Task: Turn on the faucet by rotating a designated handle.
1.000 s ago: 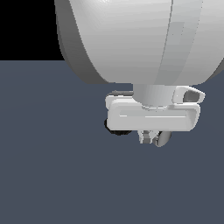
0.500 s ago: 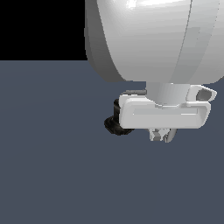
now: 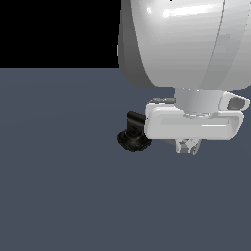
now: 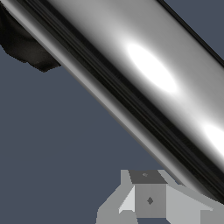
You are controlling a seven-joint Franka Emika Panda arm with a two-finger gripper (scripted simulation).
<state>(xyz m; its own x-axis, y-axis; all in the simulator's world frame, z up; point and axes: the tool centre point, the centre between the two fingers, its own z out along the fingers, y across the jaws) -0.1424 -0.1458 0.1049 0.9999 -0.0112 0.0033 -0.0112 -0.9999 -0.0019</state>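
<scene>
The faucet [image 3: 133,137] stands on the floor in the exterior view, its black scalloped base and short black stem showing just to the left of my white hand. My gripper [image 3: 188,146] hangs low beside it, fingers together and holding nothing. The hand hides the handle in that view. Up close in the wrist view, the handle [image 4: 144,83] is a shiny silver cylinder running diagonally, with the black base [image 4: 26,46] at its far end. One grey fingertip [image 4: 148,200] sits right beside the bar, not around it.
The large white arm [image 3: 186,44] fills the upper part of the exterior view's right. A flat dark blue-grey floor [image 3: 63,186] lies all around the faucet.
My arm and hand have slid toward the exterior view's right, uncovering the faucet's black base and stem that the hand hid before.
</scene>
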